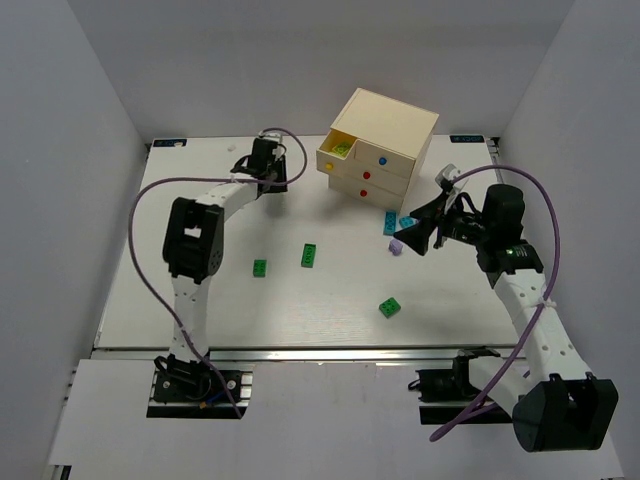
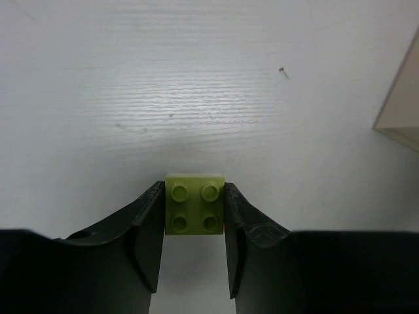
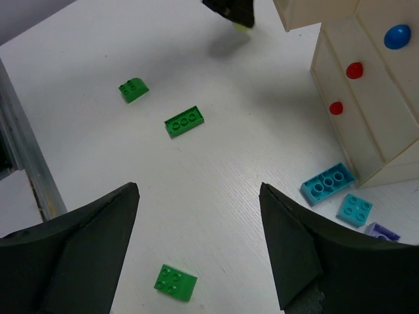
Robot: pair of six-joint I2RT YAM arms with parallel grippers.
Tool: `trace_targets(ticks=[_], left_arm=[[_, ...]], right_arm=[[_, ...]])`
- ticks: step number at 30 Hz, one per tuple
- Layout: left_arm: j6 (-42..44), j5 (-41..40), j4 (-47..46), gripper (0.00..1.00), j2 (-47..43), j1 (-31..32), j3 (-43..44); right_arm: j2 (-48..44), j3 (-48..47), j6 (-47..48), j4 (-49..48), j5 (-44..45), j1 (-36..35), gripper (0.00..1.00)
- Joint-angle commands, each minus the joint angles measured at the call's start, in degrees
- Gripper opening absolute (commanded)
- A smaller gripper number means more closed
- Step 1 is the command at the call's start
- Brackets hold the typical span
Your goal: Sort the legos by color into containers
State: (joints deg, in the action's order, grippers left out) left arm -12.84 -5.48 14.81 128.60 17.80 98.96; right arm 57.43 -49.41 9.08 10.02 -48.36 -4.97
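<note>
Left arm [image 1: 190, 240] stretched toward the table's [image 1: 200, 310] far edge — left gripper [image 2: 194, 196] clamps lime brick [image 2: 194, 212]. Right gripper [image 3: 198, 196] hovers, jaws spread wide.

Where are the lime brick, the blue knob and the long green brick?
lime brick [image 2: 194, 204]: left wrist view, studded top.
blue knob [image 3: 397, 36]: right wrist view, its centre.
long green brick [image 3: 184, 122]: right wrist view, studded top.

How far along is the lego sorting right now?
Early on. Done: lime-yellow pieces lie in the open top drawer. In hand: the left gripper has its jaws against both sides of another lime-yellow brick. Left: three green bricks on the table, plus two teal bricks and a lilac brick beside the chest. The right gripper is open and empty.
</note>
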Motion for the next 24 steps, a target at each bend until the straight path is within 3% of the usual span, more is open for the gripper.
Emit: trace_targets(ticks=[1, 4, 5, 10, 15, 24], left_arm=[[-2.80, -1.47, -4.70, 0.04, -18.44, -1.54, -4.97], [-2.89, 3.62, -8.39, 0.04, -27.33, -1.54, -8.42], [-3.07, 8.68, -8.31, 0.04, -28.56, -1.02, -8.34], [-5.51, 23.47, -11.55, 0.05, -32.00, -0.31, -8.95], [-8.86, 34.98, -17.17, 0.08, -29.99, 0.22, -7.38], [-10.63, 35.27, -18.32, 0.14, -22.87, 3.73, -1.40]], right_arm=[[0.22, 1.24, 0.67, -3.52, 0.89, 0.75, 0.76], [1.80, 1.51, 1.38, -3.43, 0.63, 1.28, 0.24], [2.42, 1.51, 1.55, -3.26, 0.37, 1.63, 0.00], [2.95, 2.65, 1.90, -4.48, 1.42, 2.25, 0.00], [3.04, 3.00, 1.73, -4.83, 1.08, 3.65, 0.00], [3.04, 3.62, 0.94, -5.36, -1.65, 7.08, 0.00]])
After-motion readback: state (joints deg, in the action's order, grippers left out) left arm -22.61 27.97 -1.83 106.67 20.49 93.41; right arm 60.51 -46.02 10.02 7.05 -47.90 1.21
